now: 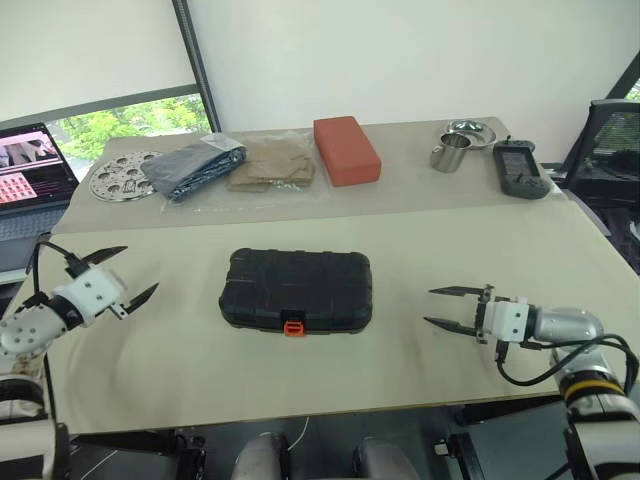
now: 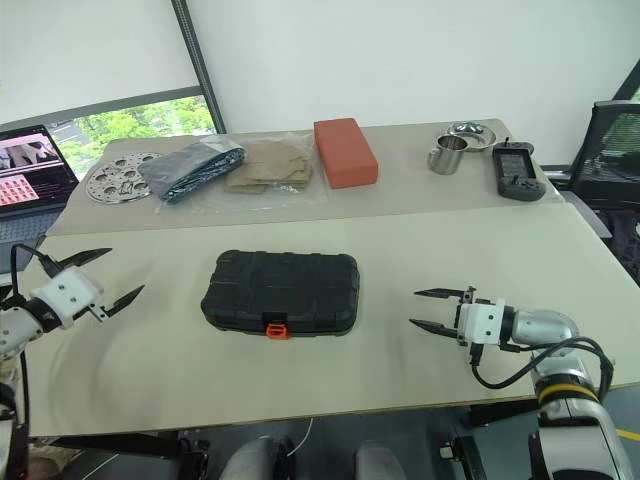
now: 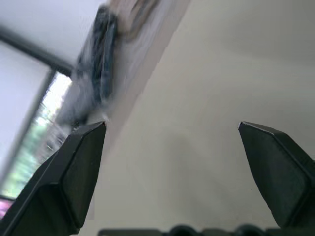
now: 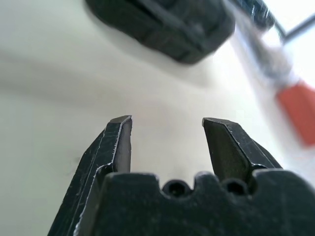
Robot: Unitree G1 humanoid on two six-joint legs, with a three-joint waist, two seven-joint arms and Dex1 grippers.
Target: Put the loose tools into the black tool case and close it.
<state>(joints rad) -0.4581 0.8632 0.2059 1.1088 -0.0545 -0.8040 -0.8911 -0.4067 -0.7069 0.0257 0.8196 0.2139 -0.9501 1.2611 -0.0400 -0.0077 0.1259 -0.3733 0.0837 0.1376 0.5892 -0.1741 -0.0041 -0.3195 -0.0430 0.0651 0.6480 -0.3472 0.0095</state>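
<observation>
Beside the black tool case [image 1: 296, 290], both grippers' fingers [image 1: 447, 292] gape empty.

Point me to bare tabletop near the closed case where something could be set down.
Bare patches flank the black tool case: one between it and the left claw, one between it and the right claw. A strip in front of its orange latch is bare too. The rear is crowded: red-orange block, bagged items, metal cup.
</observation>
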